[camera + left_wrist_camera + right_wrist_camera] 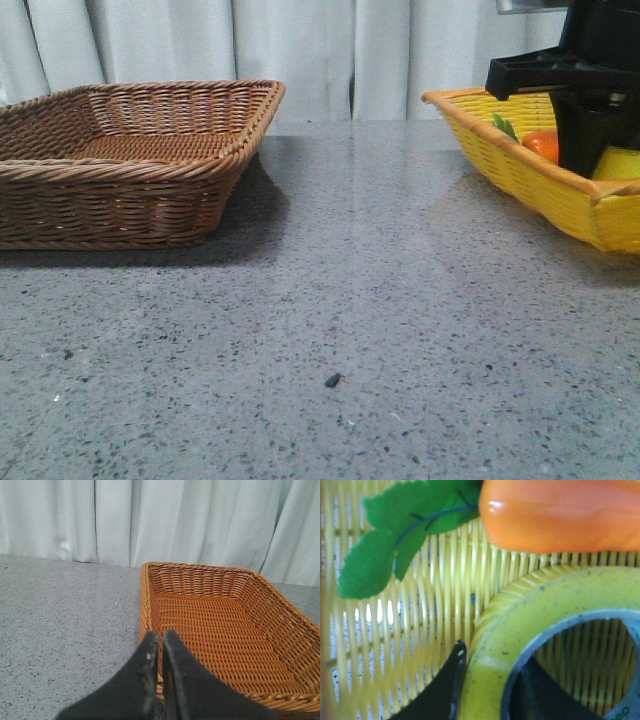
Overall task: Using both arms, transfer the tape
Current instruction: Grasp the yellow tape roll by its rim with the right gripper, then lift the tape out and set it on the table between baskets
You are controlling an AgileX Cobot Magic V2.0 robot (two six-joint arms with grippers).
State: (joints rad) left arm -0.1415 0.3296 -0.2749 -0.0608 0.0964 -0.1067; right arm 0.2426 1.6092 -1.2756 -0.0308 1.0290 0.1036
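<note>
Tape (520,625), a yellow roll lying flat in the yellow wicker basket (530,175) at the right of the grey speckled table (350,330). In the right wrist view one black finger (437,690) sits outside the roll's wall and a second dark finger shows inside the core, so the right gripper (485,690) straddles the wall of the roll; whether it presses firmly cannot be told. An orange carrot-like object (560,512) with green fabric leaves (395,540) lies just beside the roll, on the side away from the fingers. In the front view the black body of the right arm (590,90) stands over the yellow basket and blocks most of its contents; only a yellow sliver of the roll, a patch of orange and a tip of leaf show past it, and the basket is cut off by the frame edge. The brown wicker basket (130,160) stands well apart at the left of the table. The left gripper (161,645) is held level in front of that basket, its two black fingers (145,670) drawn together with only a thin slit between them and nothing held. White curtains (300,50) close the background. A small dark speck (332,380) lies on the table's near part.
</note>
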